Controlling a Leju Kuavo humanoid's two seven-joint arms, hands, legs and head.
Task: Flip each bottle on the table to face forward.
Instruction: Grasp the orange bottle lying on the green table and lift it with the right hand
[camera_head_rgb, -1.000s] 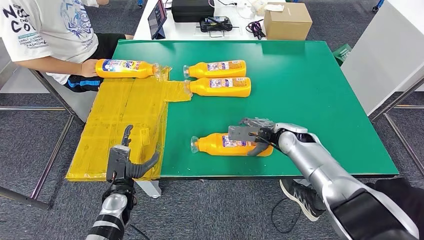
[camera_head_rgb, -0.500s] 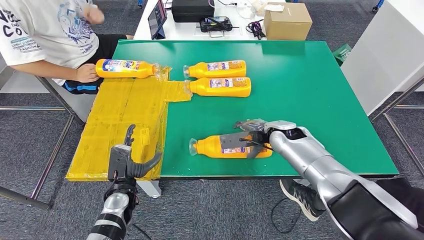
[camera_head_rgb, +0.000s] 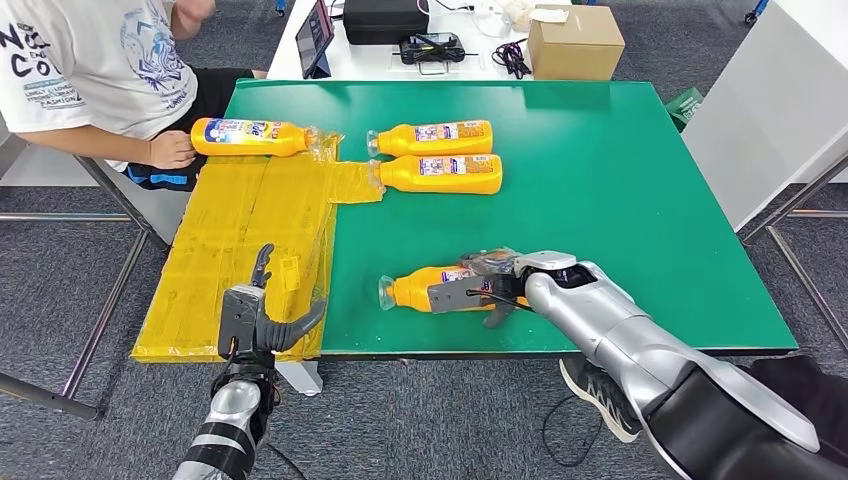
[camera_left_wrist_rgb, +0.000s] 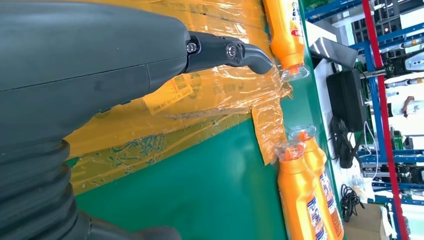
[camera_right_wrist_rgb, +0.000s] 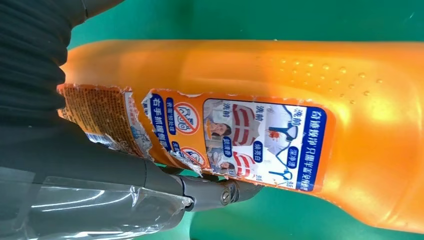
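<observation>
Right hand (camera_head_rgb: 478, 290) open around near bottle (camera_head_rgb: 425, 290), slid toward neck | roll probably underway, label side unclear | left hand (camera_head_rgb: 257, 322) spread, idle

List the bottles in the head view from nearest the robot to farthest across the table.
Orange bottle lying under the right hand → orange bottle at the near side of the middle pair → orange bottle just behind it. The blue-labelled bottle on the yellow sheet sits about level with that last one, so it is left out.
</observation>
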